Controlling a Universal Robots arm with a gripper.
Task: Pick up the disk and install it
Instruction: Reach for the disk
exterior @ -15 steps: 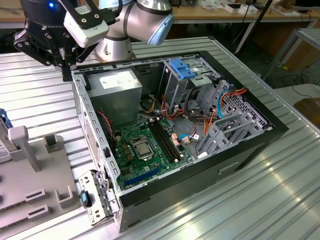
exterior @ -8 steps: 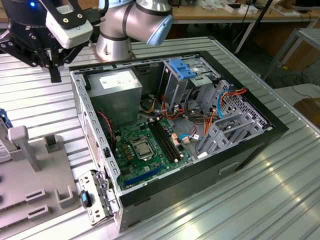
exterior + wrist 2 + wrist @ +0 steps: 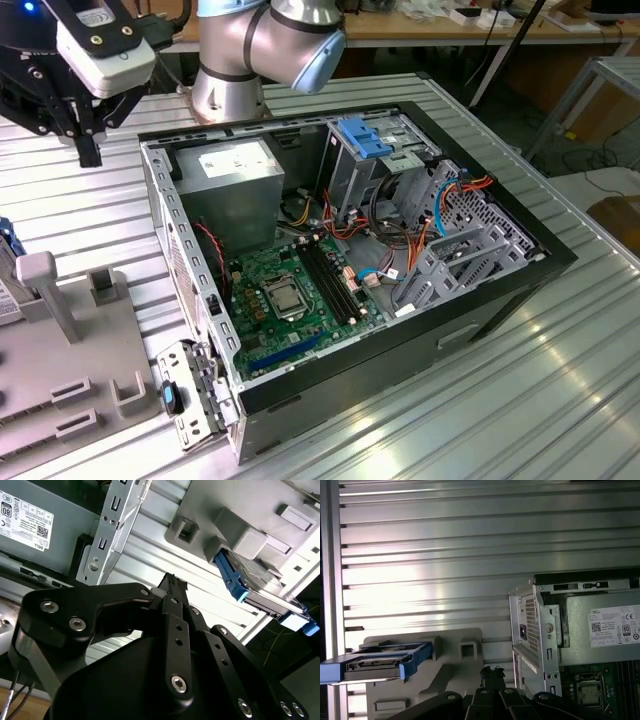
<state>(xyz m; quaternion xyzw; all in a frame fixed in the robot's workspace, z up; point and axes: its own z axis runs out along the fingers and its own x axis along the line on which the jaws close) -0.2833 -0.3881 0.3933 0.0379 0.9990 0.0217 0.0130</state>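
Presently hanging above the ribbed metal worktop (image 3: 470,410) at the upper left of the exterior view, with the jaws clenched together and gripping nothing. Leaving the disk (image 3: 380,662) seated in the grey holder (image 3: 455,672), its blue carrier frame jutting past the holder's edge, well apart from the jaws in both wrist views. Reading, as a judgement, as the reach toward the disk, with nothing grasped so far.

Probably calling for spreading the jaws before closing in, squaring them to the drive's flat grey faces, and travelling along the line of the holder's slot. Also worth avoiding any sideways levering against the holder's walls, and taking care not to be pinching the blue frame by one corner alone.

Working over bright grooved aluminium, glaring with reflected light and likely slick under a dropped part. Sharing that surface with an open computer case (image 3: 480,290) across the middle of the exterior view, showing a green motherboard (image 3: 290,300), a grey power supply (image 3: 235,175) and a metal drive cage (image 3: 355,175). Backing onto wooden desks (image 3: 420,25) and loose cables along the top and upper right of that frame.
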